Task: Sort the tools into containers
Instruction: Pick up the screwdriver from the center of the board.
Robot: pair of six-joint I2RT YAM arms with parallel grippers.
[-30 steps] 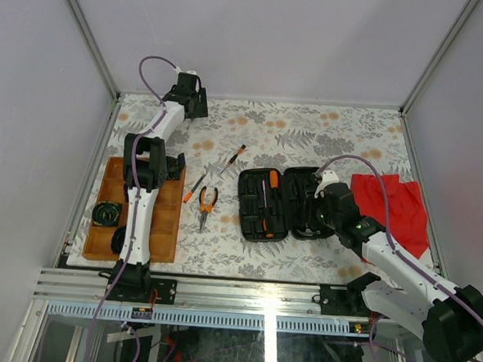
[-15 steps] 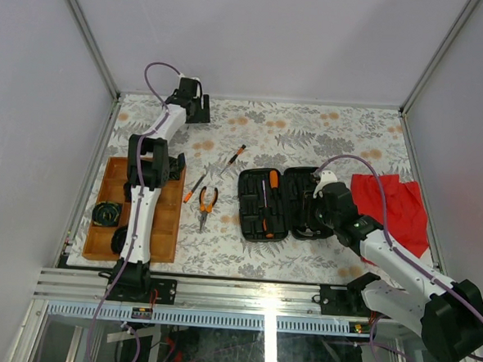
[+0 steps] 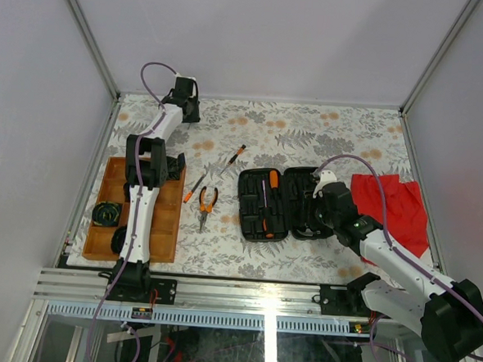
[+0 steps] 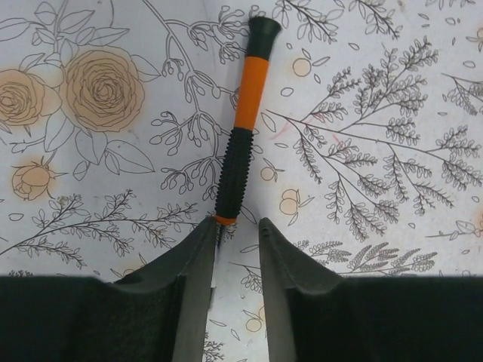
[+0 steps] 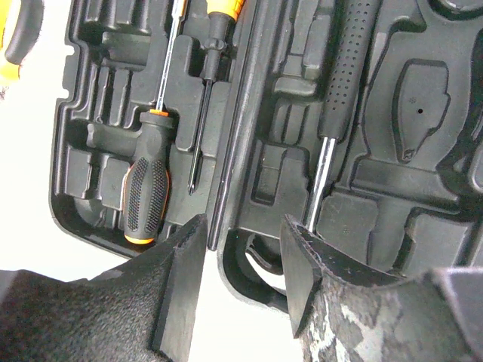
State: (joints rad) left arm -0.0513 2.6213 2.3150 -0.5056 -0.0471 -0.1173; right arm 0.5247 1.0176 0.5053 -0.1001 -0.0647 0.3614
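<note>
Three pale walls (image 3: 259,34), floral tablecloth (image 3: 310,128), black tool case (image 3: 248,208), red cloth (image 3: 396,208)

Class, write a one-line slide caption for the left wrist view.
Left hand, jaws apart, straddles the shaft end of an orange-and-black precision screwdriver lying on the floral tablecloth.

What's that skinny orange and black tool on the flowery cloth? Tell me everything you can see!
It looks like a small screwdriver, lying flat on the flowery cloth. Its handle has a black cap at the far end, then a smooth orange band, then a long ribbed black grip that looks rubbery, ending in a thin orange ring. Past the ring it runs between the two fingers of the left claw, so its tip is hidden. I cannot tell whether the fingers touch it.
</note>
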